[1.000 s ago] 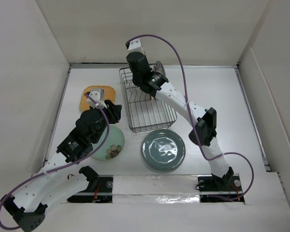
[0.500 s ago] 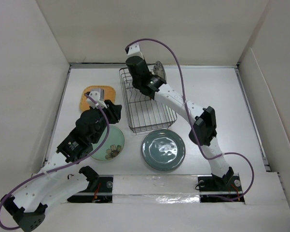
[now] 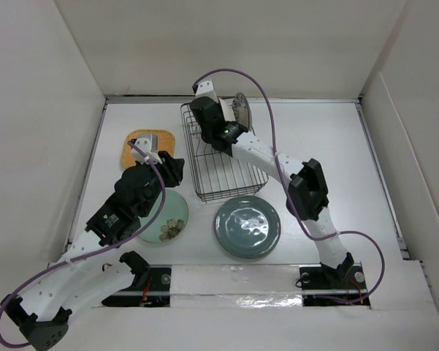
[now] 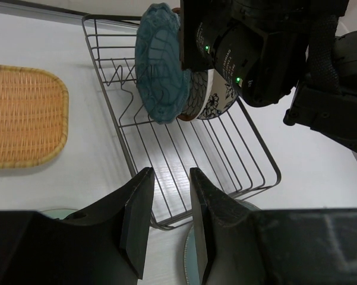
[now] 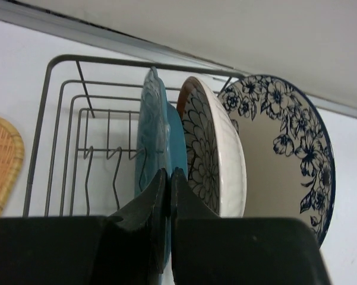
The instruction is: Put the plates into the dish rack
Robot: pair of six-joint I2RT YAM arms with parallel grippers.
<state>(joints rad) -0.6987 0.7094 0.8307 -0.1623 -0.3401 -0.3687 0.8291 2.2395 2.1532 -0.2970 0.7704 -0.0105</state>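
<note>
As the teal scalloped plate [image 5: 156,127] hangs upright in the upper middle of the right wrist view, inside the dish rack [image 5: 47,119] and just beside the petal plate [image 5: 217,154], it should, I judge, go straight down between two prongs [image 5: 114,169] and be let go only when its rim rests on the rack floor; the right gripper [image 5: 168,178] is pinched almost closed on its rim; the left gripper [image 4: 169,219], low in its view, is parted and empty.

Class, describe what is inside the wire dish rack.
Three plates stand on edge at the dish rack's far end: a teal plate, a petal-patterned plate, a blue-flowered plate. The right gripper pinches the teal plate's rim. It covers their lower edges, hiding their slots.
</note>
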